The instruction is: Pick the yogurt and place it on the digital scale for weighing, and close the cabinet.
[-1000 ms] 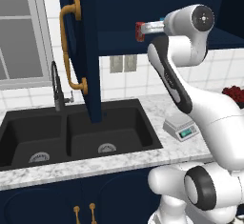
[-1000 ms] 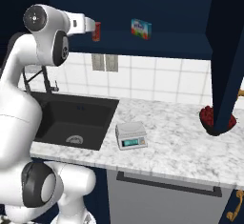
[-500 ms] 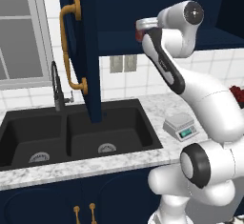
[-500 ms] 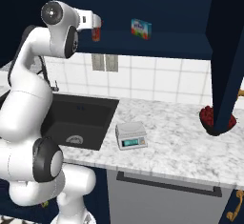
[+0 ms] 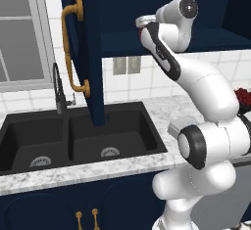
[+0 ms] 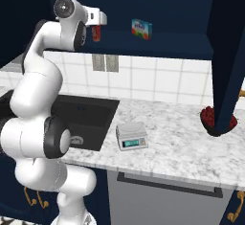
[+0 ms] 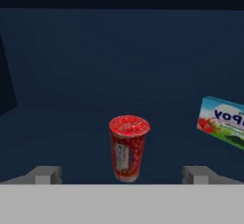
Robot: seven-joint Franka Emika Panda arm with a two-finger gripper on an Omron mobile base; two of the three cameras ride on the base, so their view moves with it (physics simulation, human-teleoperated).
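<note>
Watching: I see the arm raised high, with the gripper (image 7: 122, 174) pointed into the open cabinet (image 5: 162, 9).
Gripper: its two fingers (image 7: 45, 174) are spread wide, one on each side of the yogurt (image 7: 127, 147), and I see a gap on both sides, so they do not touch it.
Yogurt: it stands upright on the dark cabinet shelf, between the fingers; from the right base view I see it just under the hand, set back from the front edge of the shelf.
Carton: a flat blue-green carton (image 7: 224, 122) with red print is on the same shelf, well apart from the yogurt.
Scale: the scale (image 6: 131, 136) sits on the marble counter (image 6: 182, 147) just beside the black sink (image 5: 78, 138).
Cabinet doors: both stand open; I see the left door (image 5: 81, 48) with its curved brass handle (image 5: 73, 53) hanging over the sink.
Bowl: a dark bowl (image 6: 217, 119) with red pieces is on the counter, partly behind the right door.
</note>
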